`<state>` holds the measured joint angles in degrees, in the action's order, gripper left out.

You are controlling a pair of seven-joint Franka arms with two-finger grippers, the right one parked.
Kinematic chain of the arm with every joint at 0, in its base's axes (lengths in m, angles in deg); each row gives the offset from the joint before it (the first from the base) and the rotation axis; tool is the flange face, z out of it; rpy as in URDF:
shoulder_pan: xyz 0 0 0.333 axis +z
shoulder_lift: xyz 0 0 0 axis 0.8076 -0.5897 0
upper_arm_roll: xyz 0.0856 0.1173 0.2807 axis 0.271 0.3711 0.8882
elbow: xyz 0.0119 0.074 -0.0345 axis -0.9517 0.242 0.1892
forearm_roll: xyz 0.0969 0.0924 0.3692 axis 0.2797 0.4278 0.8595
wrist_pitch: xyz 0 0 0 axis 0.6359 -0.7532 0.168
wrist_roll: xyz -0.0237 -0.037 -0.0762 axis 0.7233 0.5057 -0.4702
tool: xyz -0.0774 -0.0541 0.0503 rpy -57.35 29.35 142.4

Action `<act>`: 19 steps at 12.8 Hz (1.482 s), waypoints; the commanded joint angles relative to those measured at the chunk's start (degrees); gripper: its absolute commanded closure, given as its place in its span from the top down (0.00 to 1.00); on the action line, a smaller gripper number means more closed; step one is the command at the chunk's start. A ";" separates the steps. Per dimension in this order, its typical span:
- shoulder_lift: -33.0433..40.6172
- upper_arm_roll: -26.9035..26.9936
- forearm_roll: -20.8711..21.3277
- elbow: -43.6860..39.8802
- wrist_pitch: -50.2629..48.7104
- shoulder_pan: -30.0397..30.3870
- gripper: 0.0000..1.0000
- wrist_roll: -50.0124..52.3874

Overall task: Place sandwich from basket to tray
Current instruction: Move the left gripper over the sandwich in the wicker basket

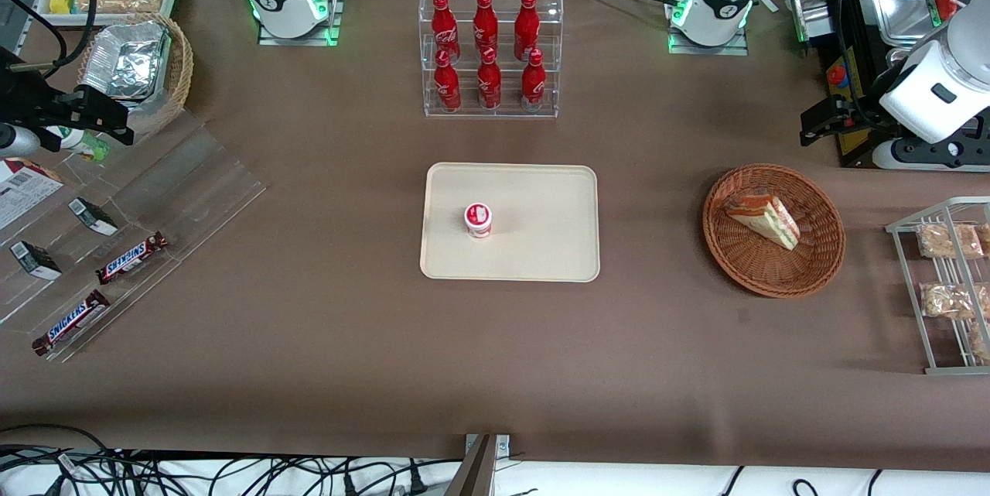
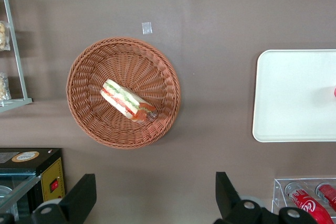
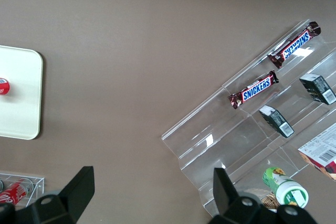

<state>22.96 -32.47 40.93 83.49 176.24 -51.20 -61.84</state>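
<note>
The hand (image 2: 152, 203) of the working arm hangs high over the table (image 1: 309, 341), its two fingers (image 2: 81, 198) spread wide apart with nothing between them. In the front view the hand (image 1: 821, 124) sits above the brown cloth at the working arm's end of the table, farther from the front camera than the basket (image 1: 820, 264), and well clear of it in height.

Seen from the wrist, the basket (image 2: 86, 114) lies just off the line of the open fingers, not yet between them, so the coming move looks like a short shift over the wicker and then a straight descent. The sandwich (image 2: 127, 100) stands on edge inside the basket, near its middle, touching the woven floor. Its long axis runs on a diagonal across the wrist view, neither in line with the finger gap nor square to it. I judge that the wrist will need a turn, so that the fingers close across the short thickness of the wedge and not along its length.

In the front view the sandwich (image 1: 764, 219) shows its striped filling edge upward. The tray (image 1: 541, 248) lies well apart from the basket, toward the parked arm's end, and it already carries a small red-and-white cup (image 1: 478, 220) near its centre. The part of the tray nearer the basket is bare.
</note>
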 commanded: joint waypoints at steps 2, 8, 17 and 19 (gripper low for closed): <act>-1.57 0.42 -0.10 0.11 0.12 0.06 1.00 -0.56; -2.19 0.51 0.61 8.53 10.90 2.87 1.00 0.57; -1.84 0.42 3.95 30.15 37.27 5.94 1.00 21.49; -1.93 0.42 3.95 33.49 41.67 7.00 1.00 24.73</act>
<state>19.32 -31.79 43.66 112.99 214.10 -45.30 -40.50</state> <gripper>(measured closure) 0.000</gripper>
